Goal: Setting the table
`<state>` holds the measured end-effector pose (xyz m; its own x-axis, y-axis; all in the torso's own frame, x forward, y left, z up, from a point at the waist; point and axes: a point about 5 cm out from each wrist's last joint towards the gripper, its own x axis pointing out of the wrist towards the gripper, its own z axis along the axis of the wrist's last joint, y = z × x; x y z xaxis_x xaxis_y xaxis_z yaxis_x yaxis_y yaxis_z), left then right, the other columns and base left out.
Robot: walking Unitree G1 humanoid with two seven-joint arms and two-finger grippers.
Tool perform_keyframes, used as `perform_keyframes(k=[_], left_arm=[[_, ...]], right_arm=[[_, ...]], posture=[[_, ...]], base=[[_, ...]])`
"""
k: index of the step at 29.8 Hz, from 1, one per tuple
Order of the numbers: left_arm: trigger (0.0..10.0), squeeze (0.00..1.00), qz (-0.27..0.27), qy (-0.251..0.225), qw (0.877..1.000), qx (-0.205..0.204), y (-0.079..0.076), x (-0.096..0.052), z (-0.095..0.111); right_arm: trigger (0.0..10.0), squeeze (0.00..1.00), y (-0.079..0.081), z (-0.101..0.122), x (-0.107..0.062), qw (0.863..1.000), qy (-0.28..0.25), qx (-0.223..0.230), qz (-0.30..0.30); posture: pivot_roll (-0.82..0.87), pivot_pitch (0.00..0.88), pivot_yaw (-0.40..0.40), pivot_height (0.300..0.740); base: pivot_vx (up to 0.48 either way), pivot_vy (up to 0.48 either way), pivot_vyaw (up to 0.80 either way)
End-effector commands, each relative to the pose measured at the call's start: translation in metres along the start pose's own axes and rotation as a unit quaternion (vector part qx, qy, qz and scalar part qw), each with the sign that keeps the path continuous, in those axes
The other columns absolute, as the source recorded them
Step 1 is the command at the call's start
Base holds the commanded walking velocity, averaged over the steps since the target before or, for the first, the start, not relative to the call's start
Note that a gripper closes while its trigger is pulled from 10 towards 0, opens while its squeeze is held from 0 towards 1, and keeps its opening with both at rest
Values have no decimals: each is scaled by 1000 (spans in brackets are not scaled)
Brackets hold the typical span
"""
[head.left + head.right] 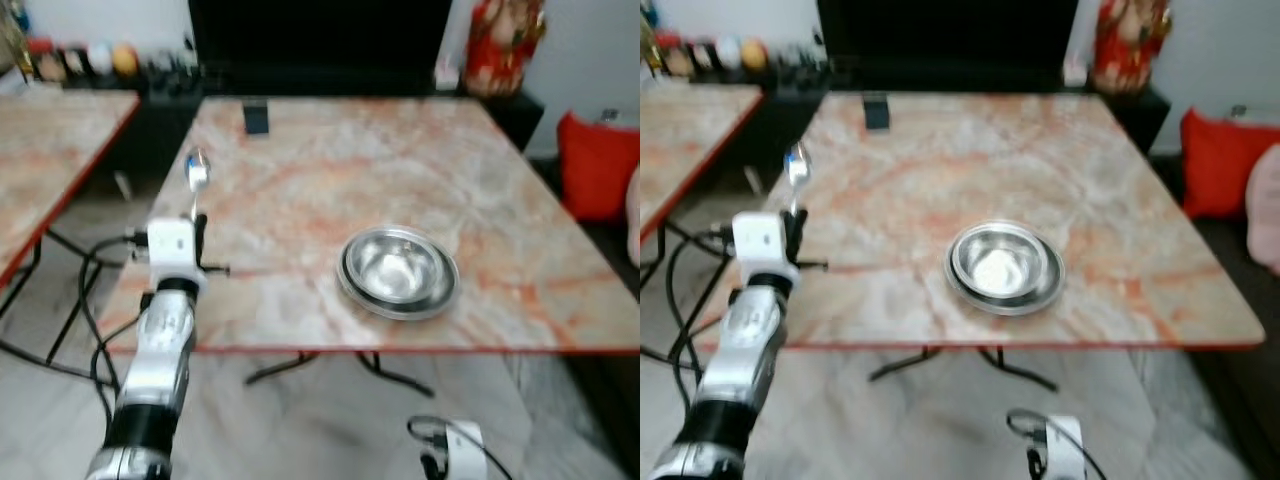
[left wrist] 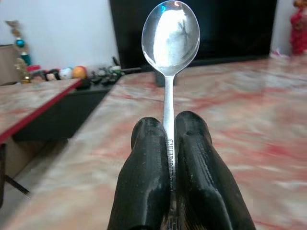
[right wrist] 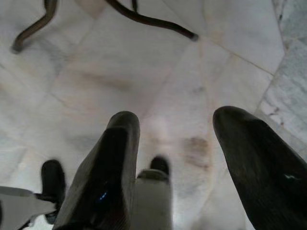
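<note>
A shiny metal spoon (image 2: pixel 170 43) points forward, about level, bowl end away from the gripper, pinched by its handle between the black fingers (image 2: pixel 148 163) of my left gripper (image 1: pixel 196 222). That gripper is shut on it at the left edge of the marble table (image 1: pixel 300 190), the spoon's bowl (image 1: pixel 196 170) above the tabletop. A steel bowl (image 1: pixel 400 270) nested in a steel plate sits near the table's front edge, to the right of the spoon. My right gripper (image 3: pixel 177 139) hangs low over the floor, open and holding nothing; its wrist (image 1: pixel 452 452) shows below the table.
A small dark object (image 1: pixel 256 117) lies at the table's far left. A second marble table (image 1: pixel 50 150) stands to the left across a gap. A dark cabinet with small ornaments (image 1: pixel 100 60) runs along the back. Red cushion (image 1: pixel 597 160) at right. Table legs (image 3: pixel 153 21) cross the floor.
</note>
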<state>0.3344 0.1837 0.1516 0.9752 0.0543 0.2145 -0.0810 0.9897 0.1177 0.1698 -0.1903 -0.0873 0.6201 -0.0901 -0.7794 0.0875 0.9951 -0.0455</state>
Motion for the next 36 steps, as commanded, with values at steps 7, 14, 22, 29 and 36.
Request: perform_keyframes(k=[7, 14, 22, 29, 36], left_arm=[[10000, 0, -29, 50, 998, 38, 4, -3, -17], [10000, 0, -61, 87, 991, 75, 15, -4, -26], [10000, 0, -59, 149, 983, 93, 31, 0, -37], [10000, 0, -78, 181, 980, 25, 19, 3, -38], [10000, 0, -43, 203, 978, -29, 4, 18, -29]], right_arm=[[10000, 0, -8, 1, 0, 1000, -2, -3, -5], [10000, 0, -9, 1, 0, 1000, -2, -2, -4], [10000, 0, -10, 1, 0, 1000, 1, -4, 2], [10000, 0, -11, 2, 0, 1000, 3, -5, 5], [10000, 0, -13, 2, 0, 1000, 6, -10, 12]], posture=[[32, 0, -18, 740], [32, 0, -23, 740], [33, 0, -37, 740], [26, 0, -48, 740], [20, 0, -70, 740]], base=[[0, 0, 0], [0, 0, 0], [0, 0, 0], [0, 0, 0], [0, 0, 0]])
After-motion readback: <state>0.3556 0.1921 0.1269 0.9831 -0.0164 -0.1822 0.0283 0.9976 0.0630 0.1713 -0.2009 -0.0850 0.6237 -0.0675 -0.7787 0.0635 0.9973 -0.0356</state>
